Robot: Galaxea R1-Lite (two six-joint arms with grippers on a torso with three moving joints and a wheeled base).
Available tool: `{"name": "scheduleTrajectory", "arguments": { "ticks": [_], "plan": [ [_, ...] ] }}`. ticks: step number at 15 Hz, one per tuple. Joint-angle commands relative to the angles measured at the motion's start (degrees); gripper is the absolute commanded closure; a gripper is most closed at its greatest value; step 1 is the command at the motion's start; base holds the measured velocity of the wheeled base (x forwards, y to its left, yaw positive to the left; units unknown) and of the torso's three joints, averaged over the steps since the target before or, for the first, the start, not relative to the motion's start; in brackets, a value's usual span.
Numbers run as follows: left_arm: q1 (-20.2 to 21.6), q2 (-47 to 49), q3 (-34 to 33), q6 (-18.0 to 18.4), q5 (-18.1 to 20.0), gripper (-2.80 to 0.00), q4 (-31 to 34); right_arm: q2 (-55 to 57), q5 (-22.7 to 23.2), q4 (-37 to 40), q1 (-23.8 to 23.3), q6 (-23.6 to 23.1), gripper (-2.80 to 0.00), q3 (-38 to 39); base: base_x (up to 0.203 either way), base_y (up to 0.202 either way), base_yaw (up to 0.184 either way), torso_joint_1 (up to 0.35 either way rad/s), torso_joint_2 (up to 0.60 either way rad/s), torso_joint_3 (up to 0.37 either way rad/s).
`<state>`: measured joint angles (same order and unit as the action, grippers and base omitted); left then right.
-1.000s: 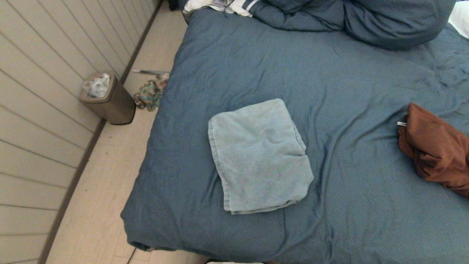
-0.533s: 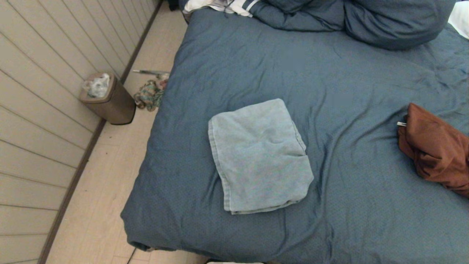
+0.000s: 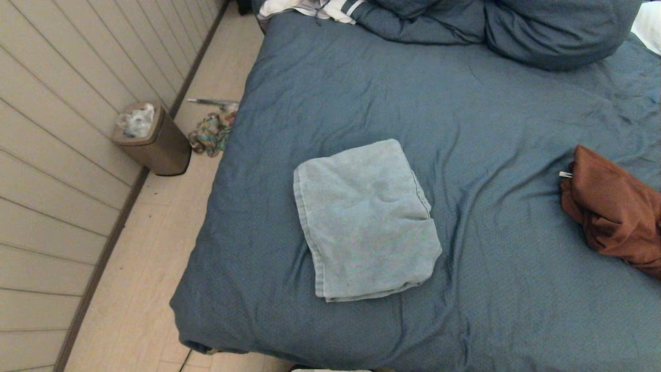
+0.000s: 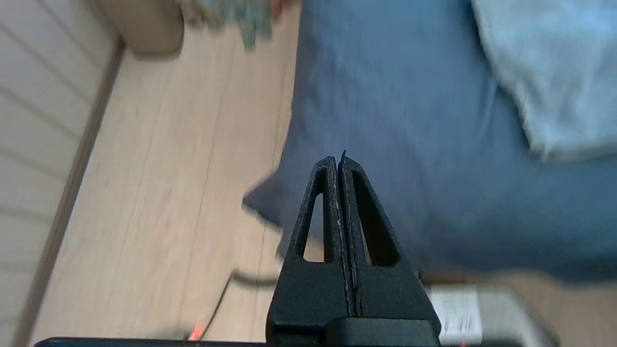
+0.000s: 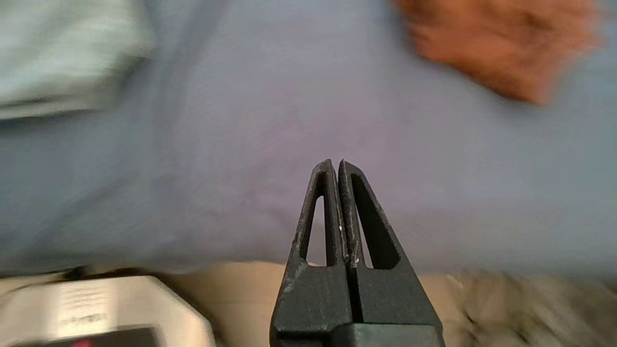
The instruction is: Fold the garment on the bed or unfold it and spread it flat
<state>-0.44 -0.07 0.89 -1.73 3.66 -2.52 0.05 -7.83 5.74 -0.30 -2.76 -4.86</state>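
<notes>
Garment (image 3: pixel 365 222), pale blue, lies folded mid-bed (image 3: pixel 506 289); rust cloth (image 3: pixel 614 212) far right. Only wrist views show hands: left hand (image 4: pixel 339 159) and right hand (image 5: pixel 337 166) pinched closed, empty, off near edge.

Blue bed (image 3: pixel 490 119) bearing folded towel (image 3: pixel 364 222), rust garment (image 3: pixel 614 209)

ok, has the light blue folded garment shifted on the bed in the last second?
No. The light blue garment keeps its place against the bin and the bed's near corner.
</notes>
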Motion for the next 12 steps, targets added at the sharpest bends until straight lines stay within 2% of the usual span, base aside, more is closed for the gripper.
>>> {"name": "scheduleTrajectory", "arguments": {
  "ticks": [1,4,5,6,7,8,12],
  "plan": [
    [0.0,0.2,-0.9,-0.2,0.0,0.0,-1.0,-0.8,1.6,-0.3,0.0,0.0,0.0,0.6,0.0,0.0,0.0,0.0,0.0,0.0],
    [0.0,0.2,-0.9,-0.2,0.0,0.0,-1.0,-0.8,1.6,-0.3,0.0,0.0,0.0,0.6,0.0,0.0,0.0,0.0,0.0,0.0],
    [0.0,0.2,-0.5,1.4,0.1,0.0,0.0,-0.7,0.9,-1.8,0.0,1.4,0.0,1.2,0.0,0.0,0.0,0.0,0.0,0.0],
    [0.0,0.2,0.0,6.0,0.1,0.0,1.5,-0.7,0.1,-3.9,0.0,3.2,0.0,2.0,0.0,0.0,0.0,0.0,0.0,0.0],
    [0.0,0.2,0.1,7.2,-0.2,0.0,2.3,-0.7,0.1,-4.0,0.0,3.6,0.0,2.0,0.0,0.0,0.0,0.0,0.0,0.0],
    [0.1,0.3,-1.0,10.1,-2.4,0.0,2.7,-0.7,0.1,-4.1,0.0,4.0,0.0,2.0,0.0,0.0,0.0,0.0,0.0,0.0],
    [0.1,0.1,-1.1,9.0,-1.7,0.0,3.4,-0.7,0.0,-4.1,0.0,4.8,0.0,2.0,0.0,0.0,0.0,0.0,0.0,0.0]
  ]
}}
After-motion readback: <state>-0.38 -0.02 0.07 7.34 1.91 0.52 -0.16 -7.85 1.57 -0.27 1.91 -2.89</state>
